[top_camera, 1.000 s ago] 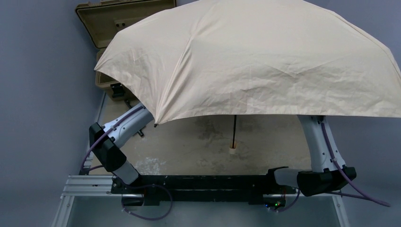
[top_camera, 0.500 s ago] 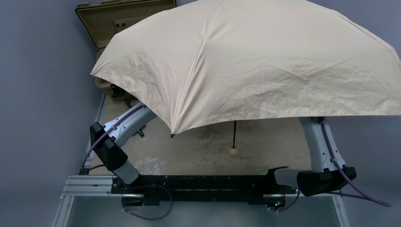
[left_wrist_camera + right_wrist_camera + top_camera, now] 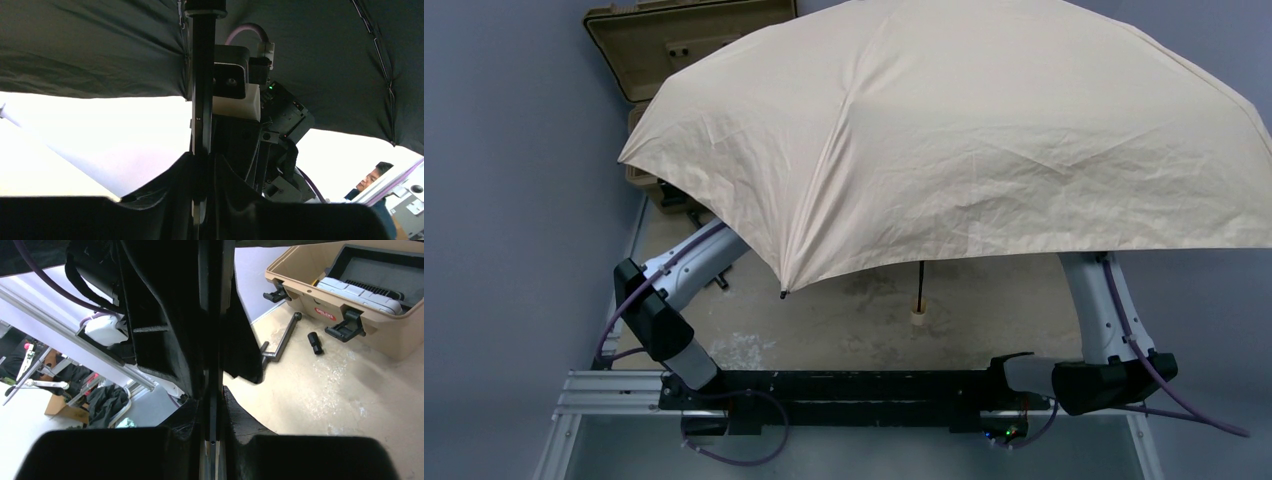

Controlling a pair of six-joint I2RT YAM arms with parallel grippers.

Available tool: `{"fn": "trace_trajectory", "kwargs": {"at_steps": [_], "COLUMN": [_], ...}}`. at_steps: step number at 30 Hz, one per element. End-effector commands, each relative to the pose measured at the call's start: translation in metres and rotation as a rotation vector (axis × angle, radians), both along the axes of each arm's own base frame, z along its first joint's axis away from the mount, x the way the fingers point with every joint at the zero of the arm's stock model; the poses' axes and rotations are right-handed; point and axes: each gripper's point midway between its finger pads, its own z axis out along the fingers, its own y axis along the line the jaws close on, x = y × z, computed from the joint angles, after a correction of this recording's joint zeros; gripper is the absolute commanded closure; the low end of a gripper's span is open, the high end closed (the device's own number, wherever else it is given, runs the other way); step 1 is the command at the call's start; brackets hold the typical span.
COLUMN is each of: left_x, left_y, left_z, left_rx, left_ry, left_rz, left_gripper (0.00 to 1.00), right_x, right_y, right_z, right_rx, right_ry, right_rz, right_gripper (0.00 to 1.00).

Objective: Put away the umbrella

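The umbrella [image 3: 984, 130] stands open, and its beige canopy hides both grippers in the top view. Its dark shaft hangs below the canopy and ends in a pale wooden handle [image 3: 917, 316] just above the table. In the left wrist view the shaft [image 3: 202, 90] runs straight up to the dark underside of the canopy. My left gripper [image 3: 204, 172] is shut on it there. My right gripper [image 3: 214, 410] is shut on the same shaft [image 3: 215, 315], and its wrist shows just behind the shaft in the left wrist view.
A tan hard case [image 3: 659, 45] lies open at the back left, with a grey device [image 3: 362, 290] inside it. A bent metal rod [image 3: 282, 342] and a small black cylinder [image 3: 314, 342] lie on the table [image 3: 350, 390] before it. A person [image 3: 372, 177] sits beyond the table.
The canopy has turned. Its near-left rib tip has swung right and down toward the table's middle, leaving about as much of my left arm in view as before. The arms' bases hold still.
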Motion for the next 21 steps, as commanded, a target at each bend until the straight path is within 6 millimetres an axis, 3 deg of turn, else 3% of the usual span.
{"fn": "trace_trajectory", "kwargs": {"at_steps": [1, 2, 3, 7, 12, 15, 18, 21], "left_x": [-0.015, -0.016, -0.018, -0.025, -0.043, -0.056, -0.068, -0.078], "left_y": [0.002, 0.002, 0.003, 0.017, 0.048, 0.056, 0.06, 0.059], "left_z": [0.019, 0.02, 0.023, 0.039, 0.072, 0.09, 0.105, 0.112], "left_rx": [-0.019, -0.023, -0.03, -0.102, -0.273, -0.342, -0.393, -0.389], "left_ry": [-0.056, -0.061, -0.065, -0.079, -0.117, -0.138, -0.164, -0.201], "left_rz": [-0.038, -0.044, -0.045, -0.029, -0.021, -0.075, -0.159, -0.207], "left_gripper": [0.85, 0.97, 1.0, 1.0, 1.0, 1.0, 1.0, 1.0], "right_x": [-0.007, -0.007, -0.007, -0.015, -0.037, -0.059, -0.083, -0.093], "right_y": [-0.003, -0.002, -0.003, -0.002, 0.002, 0.006, 0.011, 0.014], "right_z": [0.027, 0.027, 0.027, 0.03, 0.034, 0.036, 0.041, 0.042], "right_rx": [0.013, 0.013, 0.012, 0.015, 0.053, 0.084, 0.121, 0.122], "right_ry": [-0.148, -0.152, -0.154, -0.181, -0.202, -0.191, -0.168, -0.149], "right_rz": [-0.009, -0.008, -0.009, 0.029, 0.142, 0.24, 0.328, 0.365], "right_gripper": [1.0, 1.0, 1.0, 0.98, 0.72, 0.6, 0.52, 0.48]}}
